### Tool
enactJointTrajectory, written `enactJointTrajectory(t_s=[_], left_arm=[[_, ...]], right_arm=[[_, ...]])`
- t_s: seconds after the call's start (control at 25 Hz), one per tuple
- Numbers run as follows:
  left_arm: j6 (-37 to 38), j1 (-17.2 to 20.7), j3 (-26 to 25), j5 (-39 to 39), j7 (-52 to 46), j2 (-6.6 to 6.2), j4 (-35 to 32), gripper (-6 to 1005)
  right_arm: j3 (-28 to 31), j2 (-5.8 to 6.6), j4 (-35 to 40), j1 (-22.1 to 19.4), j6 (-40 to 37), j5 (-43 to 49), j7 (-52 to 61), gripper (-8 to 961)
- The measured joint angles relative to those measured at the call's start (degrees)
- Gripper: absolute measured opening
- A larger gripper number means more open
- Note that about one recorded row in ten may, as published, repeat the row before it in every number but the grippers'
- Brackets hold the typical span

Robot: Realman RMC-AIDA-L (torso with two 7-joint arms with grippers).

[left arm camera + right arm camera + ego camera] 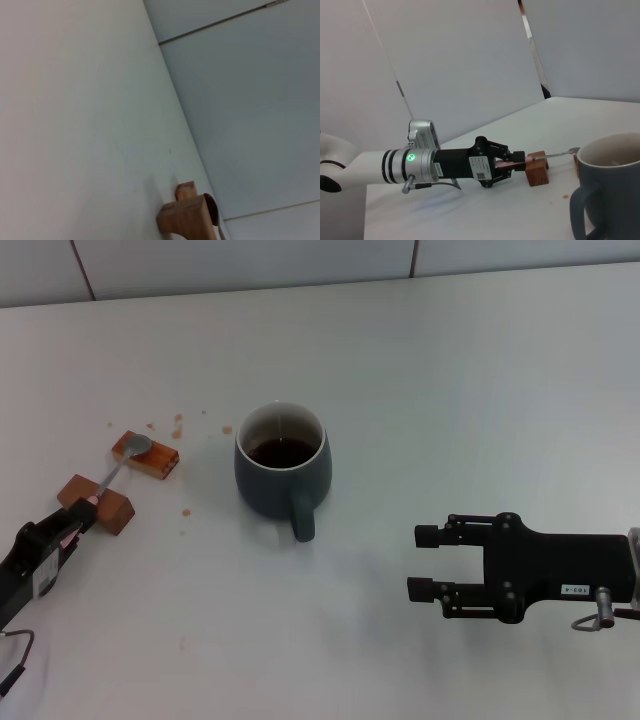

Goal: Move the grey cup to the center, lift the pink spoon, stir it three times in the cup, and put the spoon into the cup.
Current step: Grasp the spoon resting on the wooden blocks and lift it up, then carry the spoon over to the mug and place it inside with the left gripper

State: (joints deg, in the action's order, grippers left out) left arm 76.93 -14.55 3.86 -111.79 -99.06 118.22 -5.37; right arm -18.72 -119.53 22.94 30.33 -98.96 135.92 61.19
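Note:
The grey cup (pixel 272 490) stands near the table's middle with dark liquid inside and its handle toward me; it also shows in the right wrist view (pixel 610 200). The pink spoon (pixel 121 466) lies across two brown blocks at the left, bowl on the far block, and shows in the right wrist view (pixel 561 153) too. My left gripper (pixel 85 512) is at the spoon's pink handle end, fingers closed on it, as the right wrist view (pixel 519 161) shows. My right gripper (pixel 422 562) is open and empty, to the right of the cup and nearer to me.
Two brown blocks (pixel 150 457) (pixel 108 508) hold the spoon up off the table; the near one (pixel 537 175) is just in front of the left fingers, and one shows in the left wrist view (pixel 187 217). Small brown crumbs (pixel 178 430) lie near them. A wall runs along the back.

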Motion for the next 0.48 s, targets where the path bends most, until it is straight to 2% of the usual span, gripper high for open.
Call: enactJointTrajectory(t_s=[0.08,0.4,0.44,0.48], left_arm=[[0.6,0.0,0.1,0.0,0.8,0.0,-0.1,147],[3.3,0.2,0.2,0.0,1.6,-0.06,-0.7,133],[12.5,-0.7,3.1,0.0,1.7,-0.18,-6.5,133],[12.5,-0.7,3.1,0.0,1.7,-0.18,-6.5,133]], right_arm=[[0.0,0.0,0.0,0.0,0.0,0.0,0.0,701],[0.0,0.0,0.0,0.0,0.0,0.1,0.0,702],[0.0,0.0,0.0,0.0,0.0,0.0,0.0,702],[0.0,0.0,0.0,0.0,0.0,0.0,0.0,702]])
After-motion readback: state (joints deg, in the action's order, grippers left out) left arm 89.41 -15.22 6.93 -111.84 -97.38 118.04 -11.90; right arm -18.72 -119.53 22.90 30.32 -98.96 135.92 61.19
